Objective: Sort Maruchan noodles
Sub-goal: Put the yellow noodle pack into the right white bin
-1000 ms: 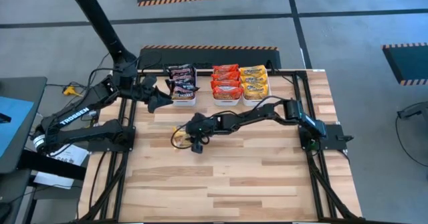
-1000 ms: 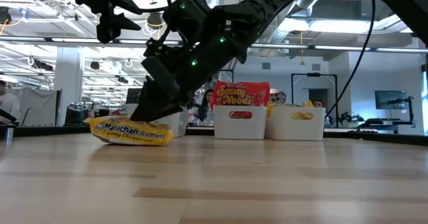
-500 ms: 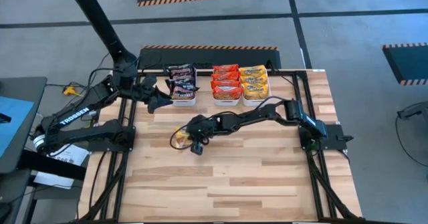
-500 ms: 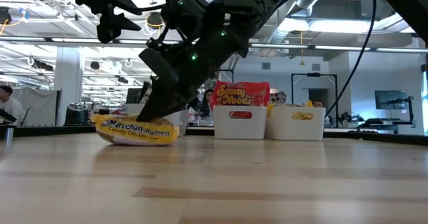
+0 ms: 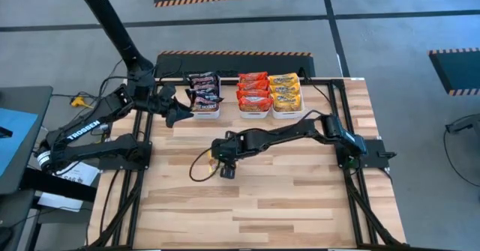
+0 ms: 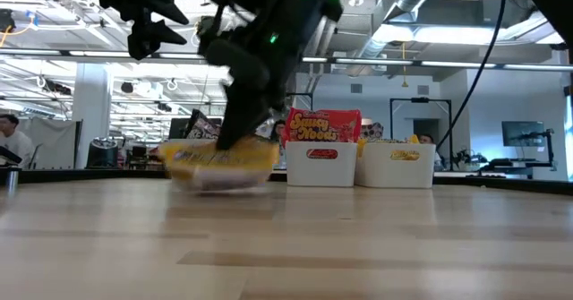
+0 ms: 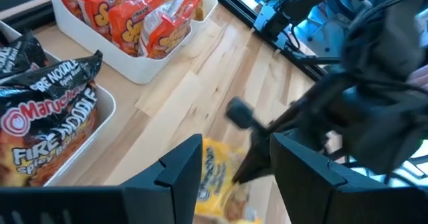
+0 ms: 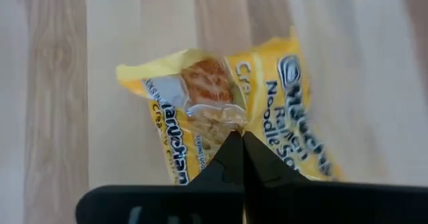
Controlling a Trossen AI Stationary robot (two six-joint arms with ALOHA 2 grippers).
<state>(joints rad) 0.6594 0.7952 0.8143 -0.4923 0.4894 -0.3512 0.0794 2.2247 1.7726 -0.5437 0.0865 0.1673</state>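
Right fingers [image 8: 235,150] pinched shut on a yellow packet [image 8: 227,127], gripping its crinkled middle. Packet clear of the worktop [image 6: 358,246], dangling below those fingers in the low view. Left fingers [image 7: 234,167] spread apart, holding nothing, hovering beside the bin [image 5: 206,110] of dark packets [image 7: 47,117]. Red packets [image 5: 253,94] and more yellow ones [image 5: 286,91] well beyond both pairs of fingers.

surface: wooden table [image 5: 285,198] | on it: three white bins [image 5: 255,110] along the far edge
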